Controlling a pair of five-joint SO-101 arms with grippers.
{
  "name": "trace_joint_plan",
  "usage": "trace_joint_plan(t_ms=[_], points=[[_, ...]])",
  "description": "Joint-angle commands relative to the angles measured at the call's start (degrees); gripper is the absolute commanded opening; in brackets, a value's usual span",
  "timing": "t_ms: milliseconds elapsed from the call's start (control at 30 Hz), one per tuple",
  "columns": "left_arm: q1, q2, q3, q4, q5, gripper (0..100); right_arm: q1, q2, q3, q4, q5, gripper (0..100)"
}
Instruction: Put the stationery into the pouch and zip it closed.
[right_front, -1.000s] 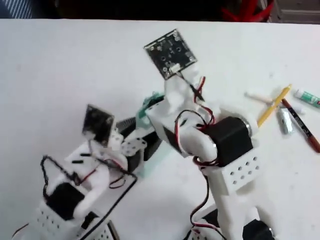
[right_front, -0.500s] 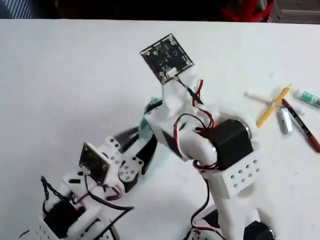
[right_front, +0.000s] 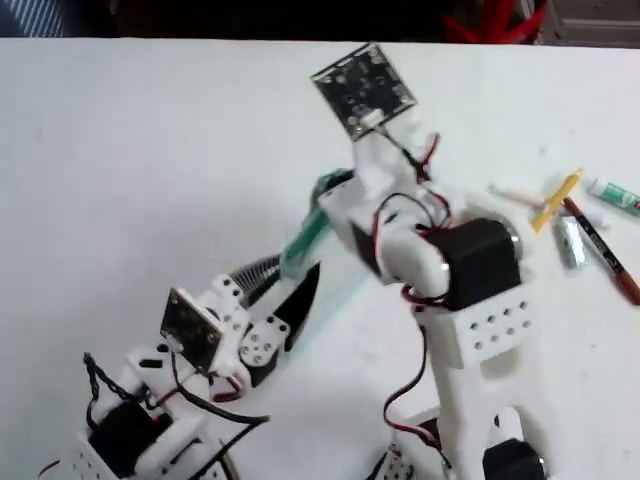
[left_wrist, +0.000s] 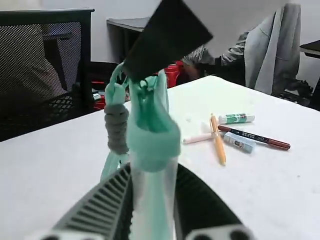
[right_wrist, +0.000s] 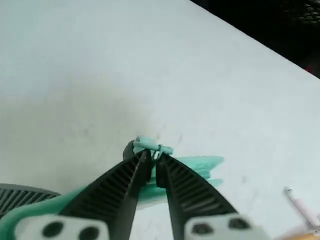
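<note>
The teal pouch (right_front: 303, 238) hangs stretched between both arms above the table's middle. My left gripper (left_wrist: 152, 172) is shut on one end of the pouch (left_wrist: 150, 145), which rises between its fingers. My right gripper (right_wrist: 152, 156) is shut on the teal zipper pull (right_wrist: 150, 147) at the pouch's other end, where a grey cord (left_wrist: 116, 127) also dangles. The stationery lies loose on the table at the right: a yellow pen (right_front: 548, 210), a dark red pen (right_front: 600, 250), a white and green tube (right_front: 612, 195), a small pale blue item (right_front: 570, 242) and a pale stick (right_front: 515, 193).
The right arm's body (right_front: 470, 290) stands between the pouch and the stationery. The white table (right_front: 150, 150) stretches bare to the left and back. Dark chairs and the room beyond its far edge show in the left wrist view.
The right arm has swung to the right and back with the zipper pull, drawing the pouch out longer. The left arm pulled toward the front a second ago and has kept still since.
</note>
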Motion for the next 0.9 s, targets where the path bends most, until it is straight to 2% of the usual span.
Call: trace_joint_plan(t_ms=[0,233,433,600,667,767,867], points=[[3.0,-0.8,-0.2,-1.1,-0.5,2,3.4,-0.4,-0.2,-1.7,1.7,1.9],[3.0,-0.8,-0.2,-0.3,-0.6,2,3.9,-0.3,0.2,-2.7,3.3,1.9],[3.0,-0.8,-0.4,0.0,-0.6,2,8.8,-0.4,6.0,-8.6,4.4,1.9],[3.0,-0.8,-0.4,-0.3,-0.6,3,8.3,-1.1,6.4,-7.4,3.9,2.6],[3.0,-0.8,-0.4,-0.4,-0.7,3,6.9,-2.0,5.4,-5.6,3.9,6.5],[3.0,-0.8,-0.3,-0.4,-1.2,4,4.0,-4.6,3.4,-2.5,4.0,21.0],[3.0,-0.8,-0.2,0.0,-2.7,11,2.0,-8.6,0.6,1.2,4.4,34.0]])
